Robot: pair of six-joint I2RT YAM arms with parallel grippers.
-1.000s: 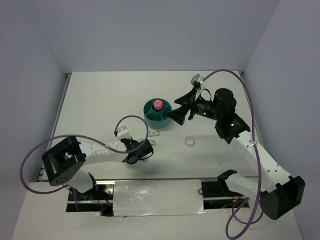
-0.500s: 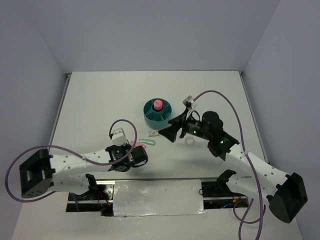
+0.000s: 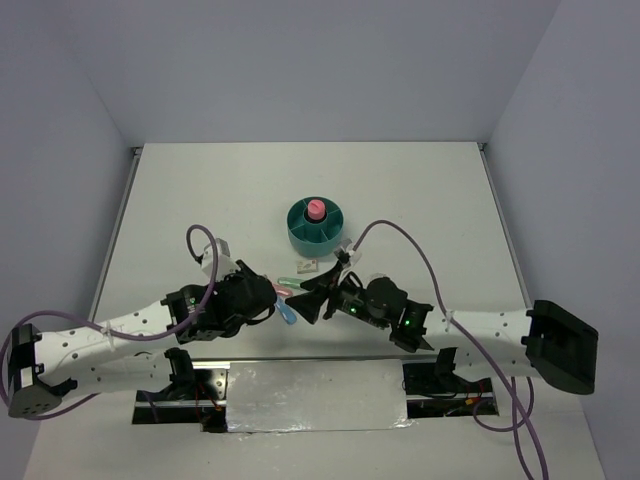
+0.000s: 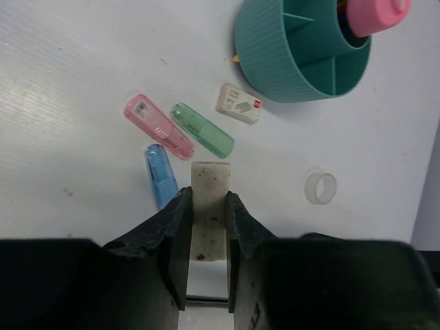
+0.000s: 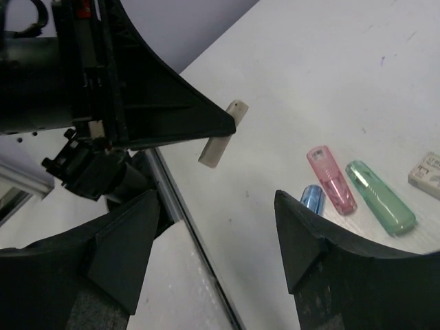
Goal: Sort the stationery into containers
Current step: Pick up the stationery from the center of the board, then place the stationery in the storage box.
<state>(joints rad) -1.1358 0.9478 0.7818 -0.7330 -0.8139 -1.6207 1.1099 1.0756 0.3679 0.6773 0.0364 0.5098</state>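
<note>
My left gripper (image 4: 208,197) is shut on a small beige eraser (image 4: 210,206) and holds it above the table, just near of the capsules. A pink capsule (image 4: 158,126), a green capsule (image 4: 201,129) and a blue capsule (image 4: 160,175) lie side by side. A labelled white eraser (image 4: 238,104) lies by the teal organiser (image 4: 275,62), whose central cup holds the pink tube (image 4: 375,14). A clear tape ring (image 4: 321,188) lies to the right. My right gripper (image 5: 215,196) is open and empty, facing the left gripper (image 3: 272,302) and its eraser (image 5: 221,134).
The two grippers are close together near the table's front edge (image 5: 185,227). The metal strip and arm bases (image 3: 310,390) lie just below them. The right arm (image 3: 400,315) stretches low across the table right of the capsules.
The right gripper has swung from beside the organiser down to the near middle, facing the left gripper. The left arm has shifted left and stretched out; its gripper now points right over the capsules.
</note>
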